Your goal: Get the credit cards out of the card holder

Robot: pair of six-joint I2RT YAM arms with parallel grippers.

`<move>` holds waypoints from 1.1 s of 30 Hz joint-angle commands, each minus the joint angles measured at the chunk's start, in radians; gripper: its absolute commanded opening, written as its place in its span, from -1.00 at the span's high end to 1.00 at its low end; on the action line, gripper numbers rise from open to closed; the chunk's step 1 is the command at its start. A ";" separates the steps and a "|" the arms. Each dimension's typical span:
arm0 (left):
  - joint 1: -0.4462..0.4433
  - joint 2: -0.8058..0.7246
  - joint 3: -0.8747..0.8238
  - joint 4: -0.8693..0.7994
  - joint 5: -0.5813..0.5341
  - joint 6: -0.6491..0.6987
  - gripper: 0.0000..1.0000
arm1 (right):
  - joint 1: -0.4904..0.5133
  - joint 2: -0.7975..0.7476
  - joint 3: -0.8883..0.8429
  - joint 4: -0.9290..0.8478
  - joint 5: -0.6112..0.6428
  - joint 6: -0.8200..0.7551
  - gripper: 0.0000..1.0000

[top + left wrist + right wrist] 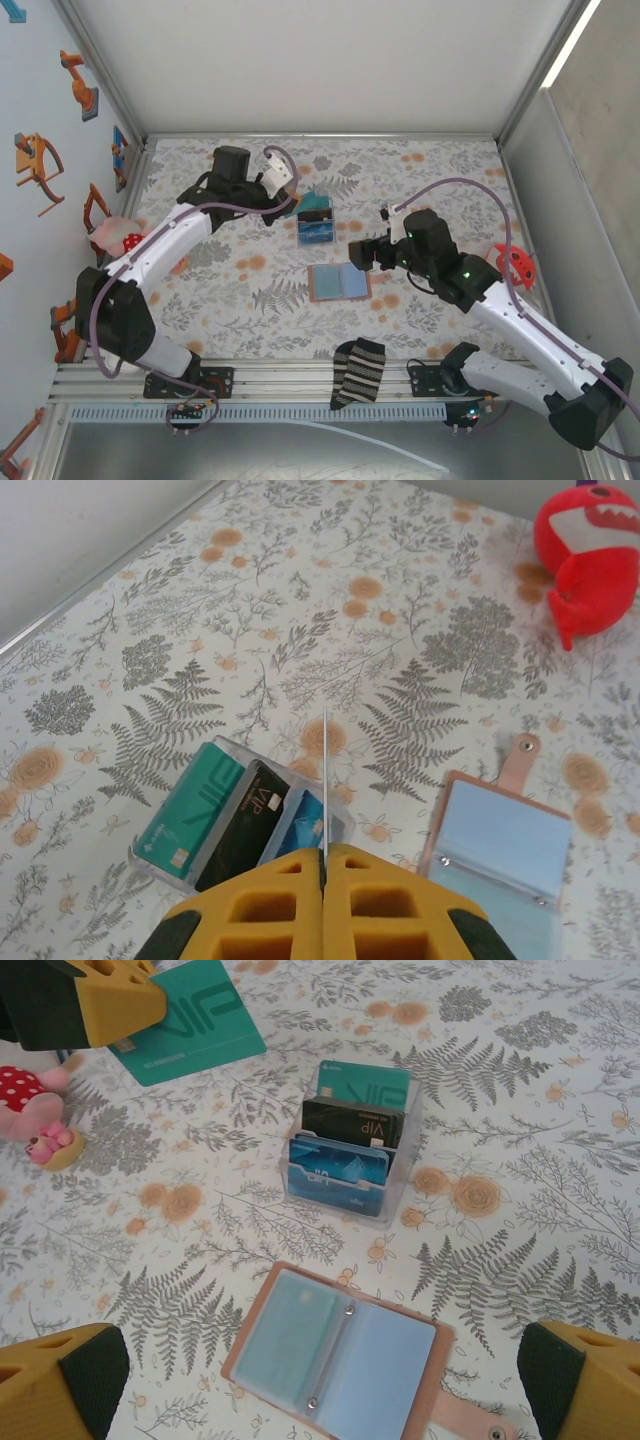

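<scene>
The card holder (300, 1345) lies open, flat, under the wide right tool (320, 1385); left tool (325, 868) pinches a teal card (195, 1015).

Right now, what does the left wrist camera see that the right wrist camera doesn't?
Left wrist view: a red toy in the top right corner, and the teal card seen edge-on as a thin line between the shut fingers of the left gripper. Right wrist view: a pink spotted toy, that card's printed face, and the right gripper's fingers standing wide apart, holding nothing. Both: the open wallet lying flat, and the clear stand holding teal, black and blue cards.
</scene>
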 commanded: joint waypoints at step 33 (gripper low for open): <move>0.065 0.629 0.543 -0.261 0.159 0.468 1.00 | 0.000 -0.016 0.034 -0.043 0.228 0.113 -0.94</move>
